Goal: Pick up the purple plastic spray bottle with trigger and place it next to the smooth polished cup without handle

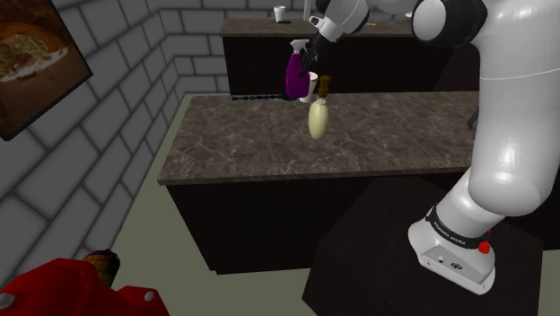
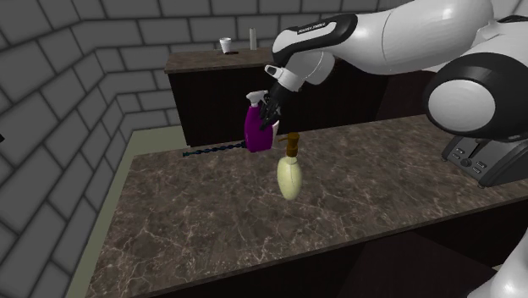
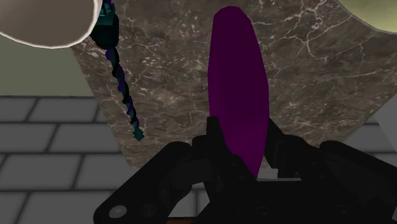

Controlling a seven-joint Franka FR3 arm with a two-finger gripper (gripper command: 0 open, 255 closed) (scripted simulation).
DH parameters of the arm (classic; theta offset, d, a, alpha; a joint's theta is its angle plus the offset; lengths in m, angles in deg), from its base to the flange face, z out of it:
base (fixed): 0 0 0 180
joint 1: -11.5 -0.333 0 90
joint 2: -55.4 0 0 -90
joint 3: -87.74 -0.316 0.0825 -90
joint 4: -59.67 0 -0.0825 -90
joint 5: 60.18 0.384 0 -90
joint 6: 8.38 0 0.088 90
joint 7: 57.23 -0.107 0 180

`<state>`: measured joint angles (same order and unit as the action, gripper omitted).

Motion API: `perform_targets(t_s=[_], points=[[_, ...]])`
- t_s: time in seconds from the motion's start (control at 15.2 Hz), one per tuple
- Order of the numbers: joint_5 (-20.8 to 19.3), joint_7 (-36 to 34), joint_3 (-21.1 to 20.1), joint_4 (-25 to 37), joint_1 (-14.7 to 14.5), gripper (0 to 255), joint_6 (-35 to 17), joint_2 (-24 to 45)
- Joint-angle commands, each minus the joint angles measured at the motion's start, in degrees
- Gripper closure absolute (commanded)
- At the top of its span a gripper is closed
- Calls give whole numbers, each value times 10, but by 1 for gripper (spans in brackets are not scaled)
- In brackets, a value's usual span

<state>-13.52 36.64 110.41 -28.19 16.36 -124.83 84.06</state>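
Note:
The purple spray bottle [image 1: 293,77] stands upright at the far edge of the dark marble counter [image 1: 269,144]. My black gripper [image 1: 310,57] is shut on it near its trigger top. In the second exterior view the gripper [image 2: 271,108] clasps the bottle [image 2: 255,129] from the right. Seen from the wrist, the purple body [image 3: 238,89] runs between the two fingers [image 3: 214,137]. Whether it rests on the counter or hangs just above I cannot tell. A pale, handleless cup [image 1: 312,86] stands right beside the bottle and also appears as the cup [image 3: 44,22] in the wrist view.
A pale yellow bottle with a brown cap [image 2: 290,173] stands just in front of the purple one. A dark twisted rod [image 2: 216,150] lies along the counter's far edge. A toaster [image 2: 489,157] sits at the right end. A back counter [image 2: 203,63] carries a small white cup [image 2: 225,44].

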Motion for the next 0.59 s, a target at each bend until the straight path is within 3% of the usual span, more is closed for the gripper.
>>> perform_targets(t_s=[0.0,0.53], points=[[6,8,-2,-4,1,255,-8,7],[29,40,-13,-24,5,255,-43,32]])
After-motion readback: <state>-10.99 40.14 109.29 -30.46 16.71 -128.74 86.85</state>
